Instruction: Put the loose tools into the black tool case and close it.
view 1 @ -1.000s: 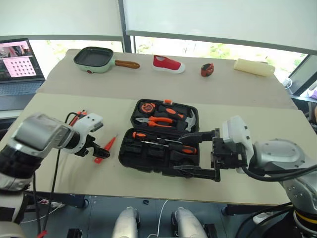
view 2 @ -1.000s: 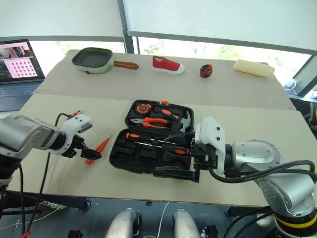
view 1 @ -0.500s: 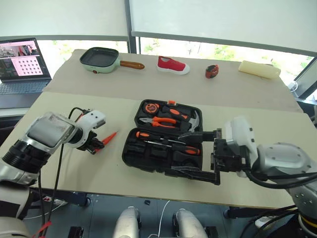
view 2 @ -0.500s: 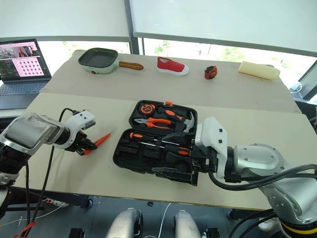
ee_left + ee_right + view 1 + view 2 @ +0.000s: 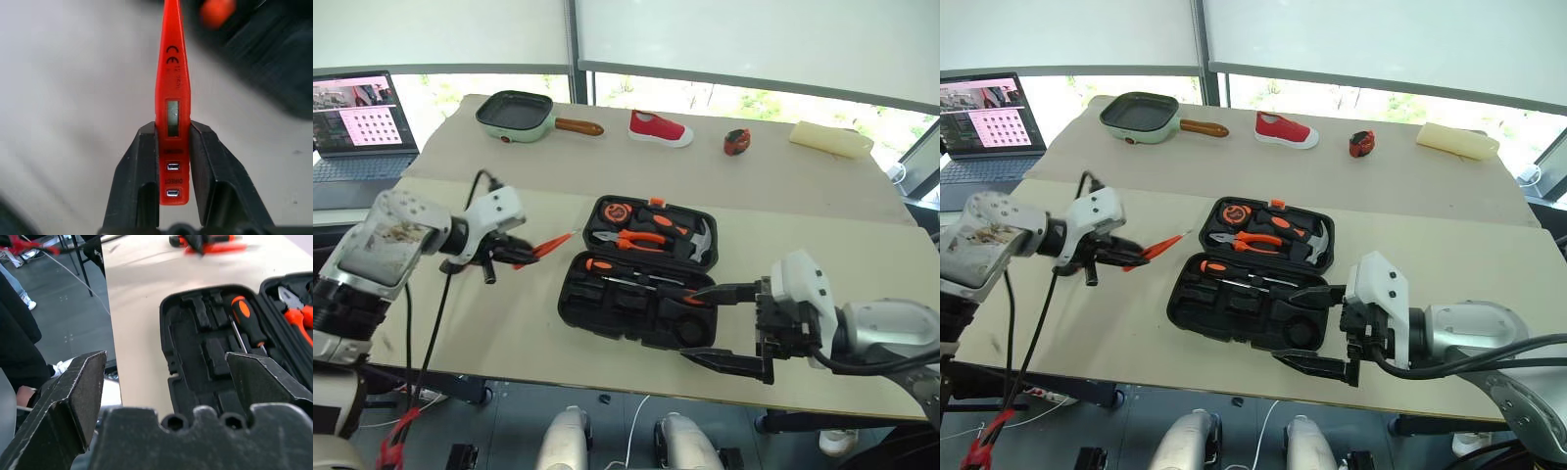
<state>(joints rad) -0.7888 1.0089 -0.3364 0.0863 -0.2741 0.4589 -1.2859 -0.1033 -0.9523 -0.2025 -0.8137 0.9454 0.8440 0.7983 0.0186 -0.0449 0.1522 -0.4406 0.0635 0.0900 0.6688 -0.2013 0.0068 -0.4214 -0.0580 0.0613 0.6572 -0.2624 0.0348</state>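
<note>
My left gripper (image 5: 517, 254) is shut on the small all-orange screwdriver (image 5: 549, 245) and holds it above the table, tip towards the black tool case (image 5: 607, 308). In the left wrist view the screwdriver (image 5: 172, 93) sits clamped between both black fingers (image 5: 139, 166). The case lies open at mid-table. A black-orange handled screwdriver (image 5: 599, 265) lies in its near half; pliers, hammer and tape measure fill the far half. My right gripper (image 5: 720, 328) stands open at the case's front right corner, nothing between its fingers (image 5: 73, 396); its wrist view looks over the case (image 5: 195, 333).
Along the far table stand a green frying pan (image 5: 514, 116), a red shoe (image 5: 660, 128), a small red-and-black gadget (image 5: 735, 142) and a pale block (image 5: 829, 138). A laptop (image 5: 367, 127) sits at the far left. A black cable hangs from my left arm.
My left gripper shut on the orange screwdriver that lay on the table, lifted it and carried it right, towards the case, rolling the wrist. The right gripper drew back slightly, staying open.
</note>
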